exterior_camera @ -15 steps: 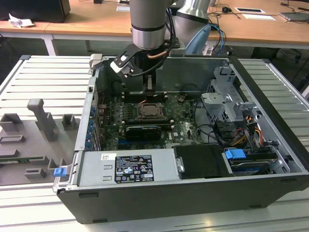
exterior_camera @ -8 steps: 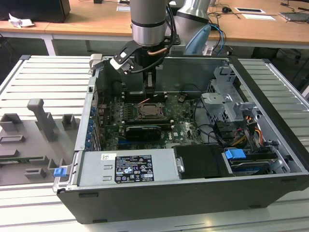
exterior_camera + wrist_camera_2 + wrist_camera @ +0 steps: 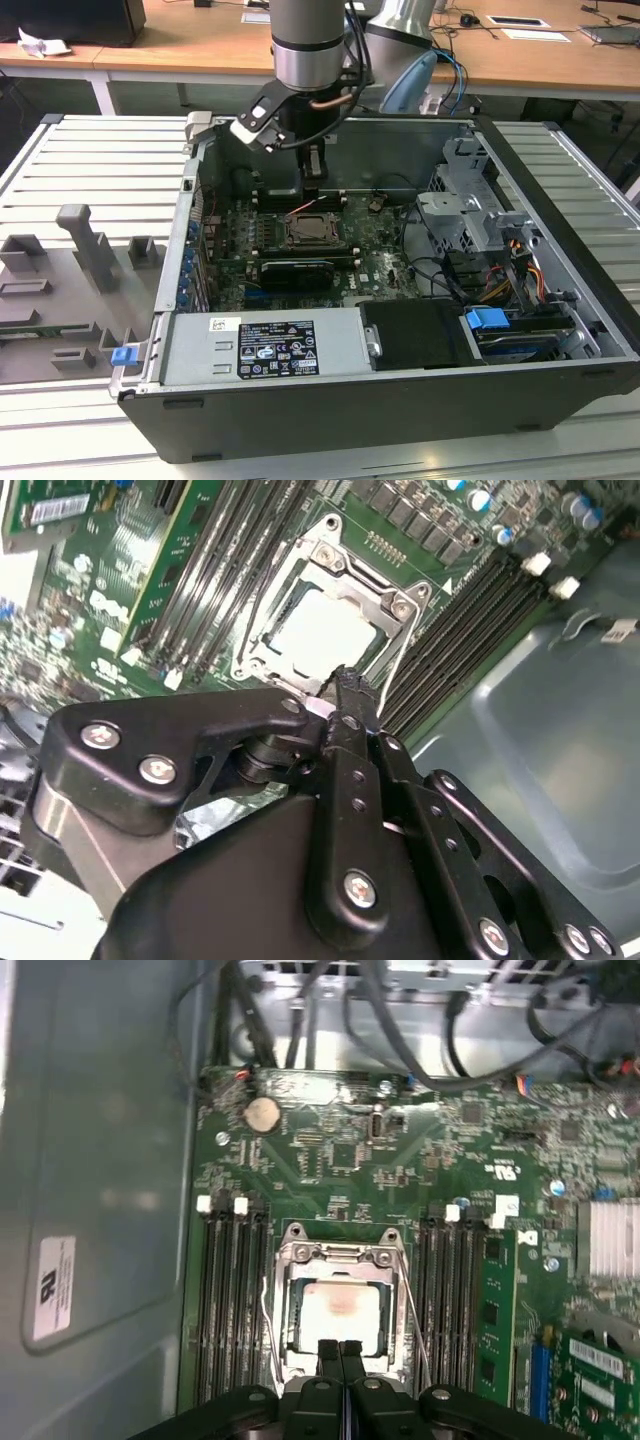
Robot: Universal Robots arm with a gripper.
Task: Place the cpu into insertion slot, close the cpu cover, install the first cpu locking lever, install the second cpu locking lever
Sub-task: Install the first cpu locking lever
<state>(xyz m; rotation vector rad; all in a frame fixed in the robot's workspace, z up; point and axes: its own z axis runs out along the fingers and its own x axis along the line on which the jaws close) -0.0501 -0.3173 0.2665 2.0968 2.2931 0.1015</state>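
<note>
The claw [image 3: 340, 1346], fingers pressed together, hovers at one edge of the silvery chip [image 3: 338, 1310], which sits under the flat metal cover [image 3: 335, 1254] on the green board [image 3: 330, 1160].

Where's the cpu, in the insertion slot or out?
In. The cpu lies flat inside the insertion slot, its pale top showing through the cpu cover's window.

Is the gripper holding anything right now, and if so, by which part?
Nothing seems held: the gripper's fingers are shut together, empty, tips at the edge of the cpu cover; the cpu lies beneath it.
</note>
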